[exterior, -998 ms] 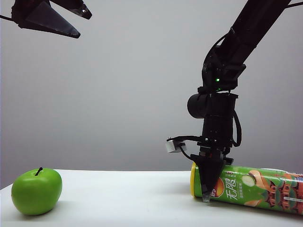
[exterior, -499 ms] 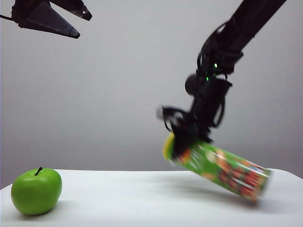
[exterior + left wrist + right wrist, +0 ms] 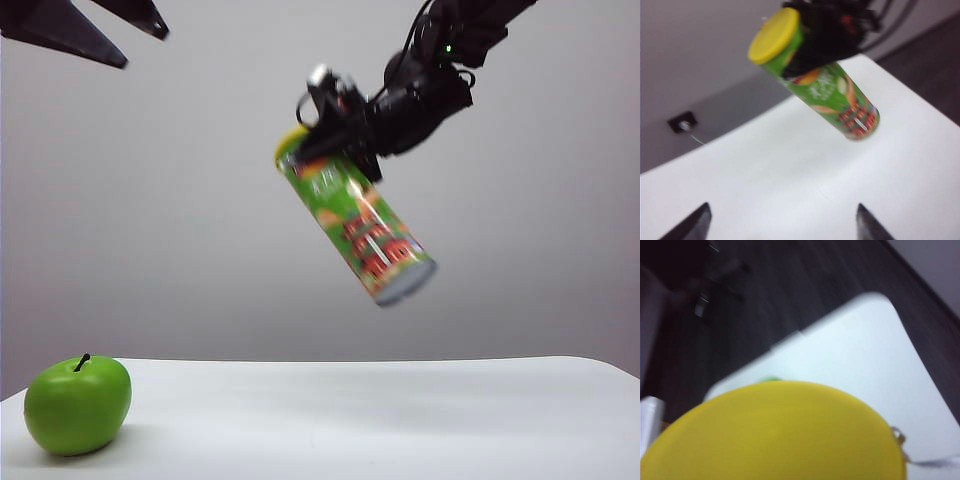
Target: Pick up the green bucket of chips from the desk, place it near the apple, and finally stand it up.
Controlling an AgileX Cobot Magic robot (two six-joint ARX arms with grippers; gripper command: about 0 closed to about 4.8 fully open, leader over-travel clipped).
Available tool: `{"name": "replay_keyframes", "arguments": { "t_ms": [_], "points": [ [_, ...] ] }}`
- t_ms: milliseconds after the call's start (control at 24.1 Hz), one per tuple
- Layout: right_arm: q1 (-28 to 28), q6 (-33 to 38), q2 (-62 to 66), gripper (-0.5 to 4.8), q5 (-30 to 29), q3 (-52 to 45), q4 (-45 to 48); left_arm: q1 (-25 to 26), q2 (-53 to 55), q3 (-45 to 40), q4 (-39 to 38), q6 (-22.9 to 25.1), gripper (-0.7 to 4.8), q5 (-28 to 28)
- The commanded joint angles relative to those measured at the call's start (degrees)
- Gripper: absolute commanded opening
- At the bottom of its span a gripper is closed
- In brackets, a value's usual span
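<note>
The green bucket of chips (image 3: 356,216) hangs high above the desk (image 3: 330,420), tilted, with its yellow lid up-left and its base pointing down-right. My right gripper (image 3: 335,135) is shut on it close to the lid; it shows as a black blur around the can (image 3: 832,95) in the left wrist view. In the right wrist view the yellow lid (image 3: 780,435) hides the fingers. The apple (image 3: 77,404) sits on the desk at the front left, well apart from the can. My left gripper (image 3: 146,50) hovers at the top left, open and empty, its fingertips (image 3: 699,220) spread wide.
The desk's rounded far corner (image 3: 880,302) borders dark floor (image 3: 790,285). A sliver of the apple (image 3: 771,379) peeks over the lid. A plain grey wall (image 3: 200,220) stands behind the desk.
My right gripper has lifted the can off the desk, carried it up and to the left, and tilted it base-down. The left gripper's fingers have risen slightly and moved to the left.
</note>
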Motion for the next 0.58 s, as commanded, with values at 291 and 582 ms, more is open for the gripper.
{"name": "replay_keyframes", "arguments": {
  "t_ms": [291, 582],
  "points": [
    [8.7, -5.3, -0.7, 1.86, 0.3, -4.9, 17.7, 8.1, -3.2, 0.2, 1.9, -2.1, 3.77, 4.2],
    [11.9, 4.3, -0.8, 1.65, 8.3, -10.3, 35.2, 8.1, -3.2, 0.2, 1.7, -1.9, 3.77, 3.9]
  ]
}}
